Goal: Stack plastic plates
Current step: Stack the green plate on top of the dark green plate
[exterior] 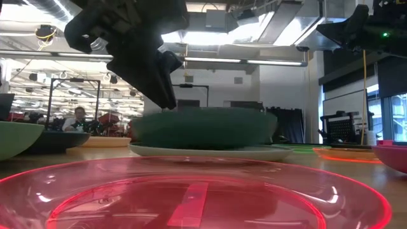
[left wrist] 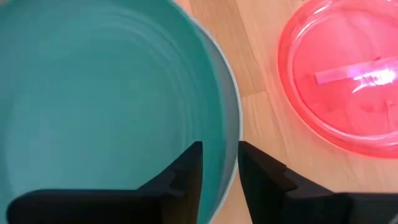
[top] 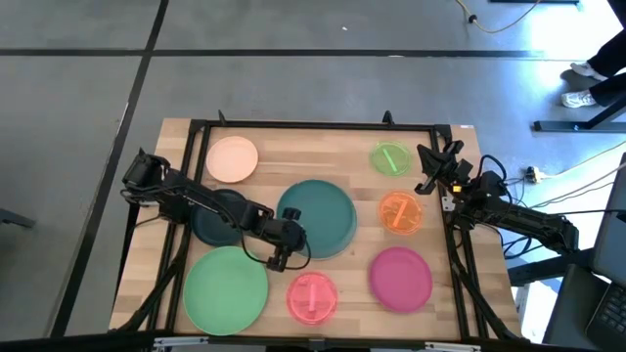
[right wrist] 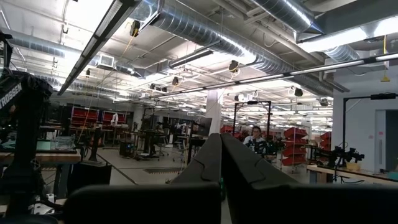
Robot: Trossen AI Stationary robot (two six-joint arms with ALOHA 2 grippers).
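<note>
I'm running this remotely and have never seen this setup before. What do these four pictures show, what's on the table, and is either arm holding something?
These are two dark robot arms at a wooden table, each ending in a two-finger gripper. One picture looks straight down, one looks level across the tabletop, and two come from cameras on the wrists.

Plastic plates lie spread out: a large teal plate, a large green plate, a dark plate, a peach plate, a pink plate, a magenta plate, an orange plate and a small green plate.

The left gripper has its fingers astride the teal plate's rim, opening to let it go. In the level view that plate appears raised above a pale plate beneath it. The right gripper waits at the table's right edge, shut and empty, pointing into the room.
</note>
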